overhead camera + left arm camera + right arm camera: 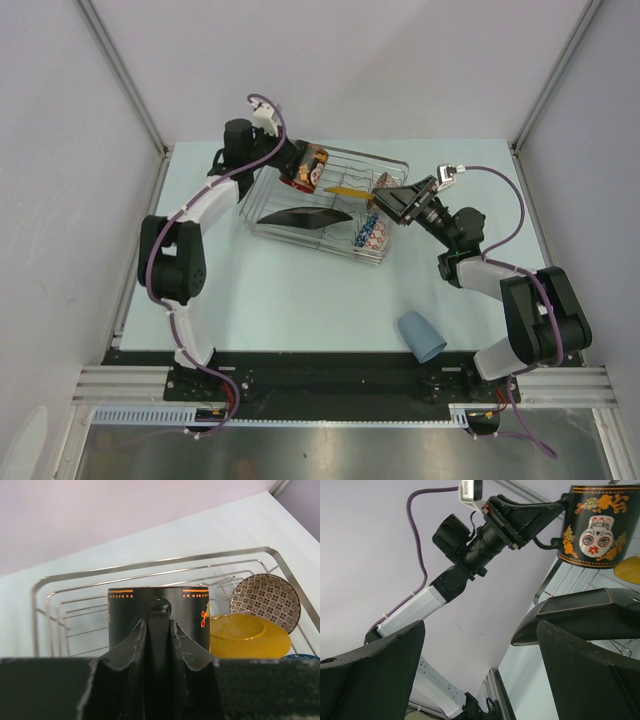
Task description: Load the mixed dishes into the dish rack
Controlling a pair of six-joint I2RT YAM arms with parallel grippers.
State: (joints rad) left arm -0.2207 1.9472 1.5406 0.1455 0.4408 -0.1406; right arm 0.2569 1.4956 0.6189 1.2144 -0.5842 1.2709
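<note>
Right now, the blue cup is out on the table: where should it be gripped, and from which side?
Across the wall at mid-body, from above. The cup has no handle and seems to lie on its side, so the jaws should straddle its tapered body crosswise. The open right gripper is nearer.

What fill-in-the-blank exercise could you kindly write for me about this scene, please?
The left tool grips the dark mug by its ___.
The light-blue cup lies on the ___, outside the dish rack.
The right tool stands ___, holding nothing.
Missing words: handle; table; open.
</note>
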